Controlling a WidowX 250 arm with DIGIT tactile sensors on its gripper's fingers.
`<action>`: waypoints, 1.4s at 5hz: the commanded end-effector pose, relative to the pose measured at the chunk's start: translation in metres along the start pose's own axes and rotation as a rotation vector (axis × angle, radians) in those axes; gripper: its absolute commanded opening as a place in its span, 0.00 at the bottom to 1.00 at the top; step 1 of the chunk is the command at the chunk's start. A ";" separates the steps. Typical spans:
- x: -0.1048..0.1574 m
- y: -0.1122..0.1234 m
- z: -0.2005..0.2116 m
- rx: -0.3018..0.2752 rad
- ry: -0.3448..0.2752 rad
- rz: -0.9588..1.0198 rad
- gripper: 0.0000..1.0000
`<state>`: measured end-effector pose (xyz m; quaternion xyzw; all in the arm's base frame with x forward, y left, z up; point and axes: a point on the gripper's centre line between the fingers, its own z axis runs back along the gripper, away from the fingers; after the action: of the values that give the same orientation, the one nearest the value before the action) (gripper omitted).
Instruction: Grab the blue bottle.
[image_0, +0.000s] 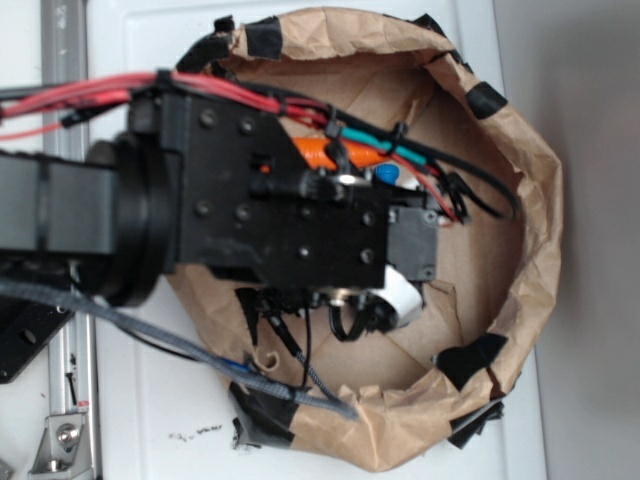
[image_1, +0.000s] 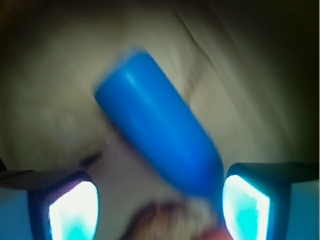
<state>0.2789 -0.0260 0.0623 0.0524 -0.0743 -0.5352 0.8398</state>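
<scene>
A: Where is the blue bottle (image_1: 160, 145) relative to the hand (image_1: 159, 207)?

B: In the wrist view it lies slanted between the two fingers, its wide flat base up and away from the hand, its narrow end down close beside the right finger pad (image_1: 246, 205). Whether it touches that pad I cannot tell; the picture is blurred.

A: And the hand itself?

B: Spread. The two lit pads stand well apart, and the left one (image_1: 75, 210) is clear of the bottle. Nothing is pinched.

A: What surrounds it?

B: A brown paper ring (image_0: 530, 200), taped at spots with black, sitting on the white counter (image_0: 160, 400). The arm covers most of its floor from above. Beside the hand an orange carrot (image_0: 318, 150) shows under the cables, and a small blue patch (image_0: 385, 174) nearby.

A: Anything under the hand?

B: The blue bottle.
</scene>
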 end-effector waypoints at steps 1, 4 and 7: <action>0.020 -0.003 0.012 -0.025 -0.053 -0.057 0.00; 0.005 0.021 0.122 0.186 0.050 0.341 0.00; -0.011 0.027 0.123 0.093 0.030 0.610 1.00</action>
<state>0.2760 -0.0037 0.1694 0.0649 -0.0634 -0.2644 0.9601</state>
